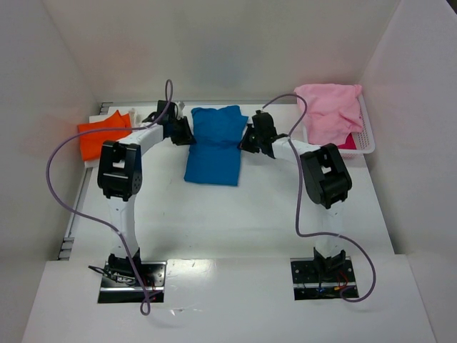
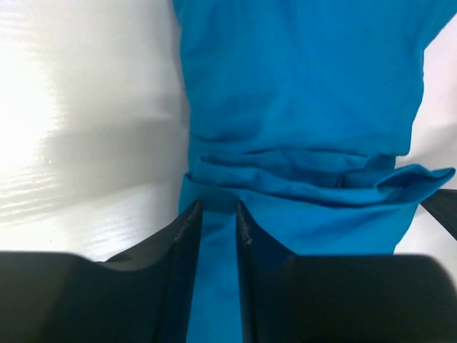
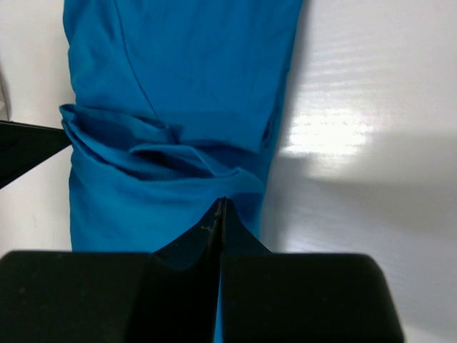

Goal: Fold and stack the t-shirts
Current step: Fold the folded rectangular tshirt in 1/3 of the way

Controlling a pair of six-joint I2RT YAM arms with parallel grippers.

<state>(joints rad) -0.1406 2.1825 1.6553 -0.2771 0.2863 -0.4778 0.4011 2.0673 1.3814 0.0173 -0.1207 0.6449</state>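
Note:
The blue t-shirt (image 1: 214, 146) lies part-folded in the middle of the table, with a rumpled ridge across it (image 2: 300, 179). My left gripper (image 1: 187, 132) is at its left edge. Its fingers (image 2: 218, 207) stand a narrow gap apart, open, with blue cloth showing in the gap. My right gripper (image 1: 248, 139) is at the shirt's right edge (image 3: 178, 86). Its jaws (image 3: 221, 204) are shut and empty just over the blue cloth at that edge. The orange t-shirt (image 1: 100, 137) lies at the far left. The pink t-shirt (image 1: 328, 111) is heaped in the basket.
The white plastic basket (image 1: 368, 139) stands at the back right against the wall. White walls close in the table on three sides. Purple cables loop from both arms. Bare white tabletop lies between the shirt and the arm bases.

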